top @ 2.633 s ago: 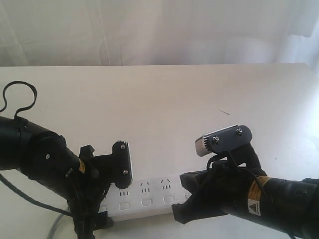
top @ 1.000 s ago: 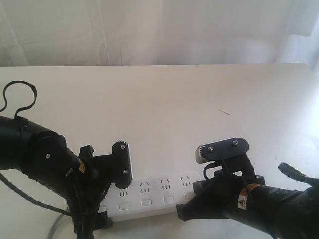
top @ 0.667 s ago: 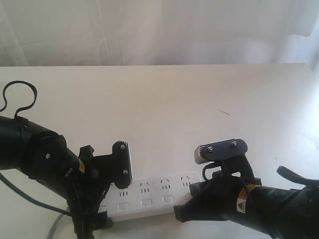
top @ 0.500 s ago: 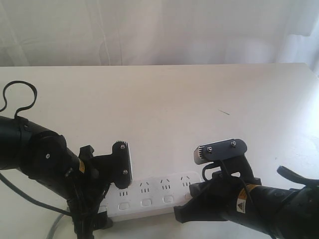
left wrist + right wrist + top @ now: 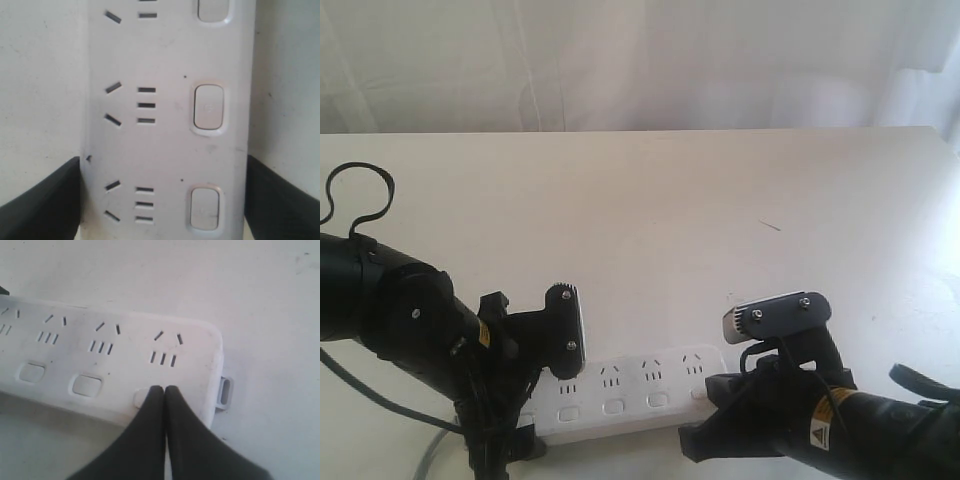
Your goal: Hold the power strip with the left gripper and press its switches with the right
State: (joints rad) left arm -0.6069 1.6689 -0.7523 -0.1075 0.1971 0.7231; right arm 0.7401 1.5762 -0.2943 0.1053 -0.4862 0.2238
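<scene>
Strong, diffuse daylight comes from the pale backdrop [image 5: 640, 60] behind the worktop [image 5: 670, 200], whose surface looks washed out and slightly hazy. In the right wrist view the fingers [image 5: 145, 440] are black without detail, and a soft shadow lies beside the power strip [image 5: 110, 355].

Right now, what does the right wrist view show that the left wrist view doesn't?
Only the right wrist view: the right gripper, fingertips together, over the switch at the rounded end of the power strip. Only the left wrist view: the left gripper, its black fingers against the strip's two long sides. Both: the white strip, its outlets and switches, on the pale table.
</scene>
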